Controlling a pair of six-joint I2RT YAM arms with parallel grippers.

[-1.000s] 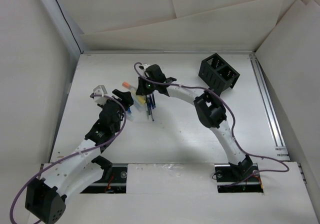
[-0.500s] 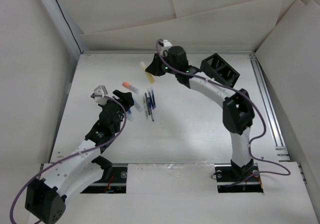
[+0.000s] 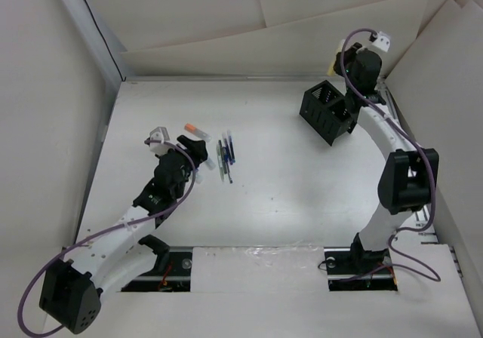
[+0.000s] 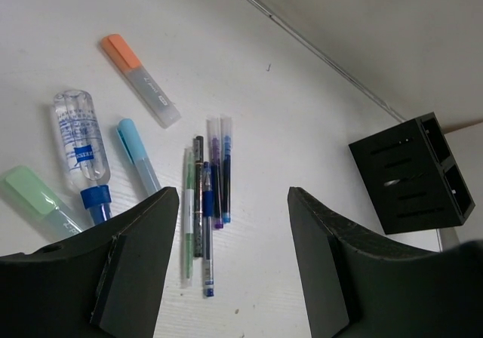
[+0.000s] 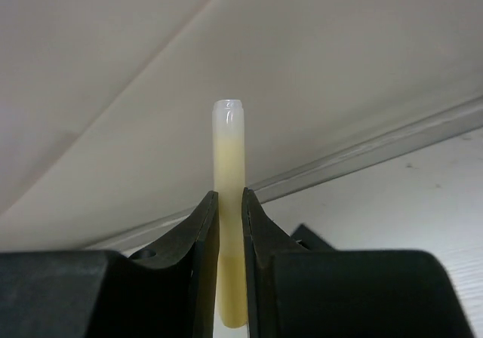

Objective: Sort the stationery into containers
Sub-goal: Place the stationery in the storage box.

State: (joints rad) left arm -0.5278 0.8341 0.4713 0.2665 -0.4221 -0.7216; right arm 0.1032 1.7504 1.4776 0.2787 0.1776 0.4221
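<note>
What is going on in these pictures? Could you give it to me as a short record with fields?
Right end effector: shut on a yellowish marker, raised beside the black organizer
Left end effector: open, empty, over the loose stationery
Centre of table: thin pens lying side by side
Beside them: orange-capped marker, clear bottle, light blue pen, green-capped piece

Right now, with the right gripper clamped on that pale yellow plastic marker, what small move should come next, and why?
Probably bring the right gripper slightly nearward so the pale yellow plastic marker hangs over a compartment of the black slotted plastic organizer. The marker is clamped, but in the top view the gripper appears just beyond the organizer's far side.
</note>
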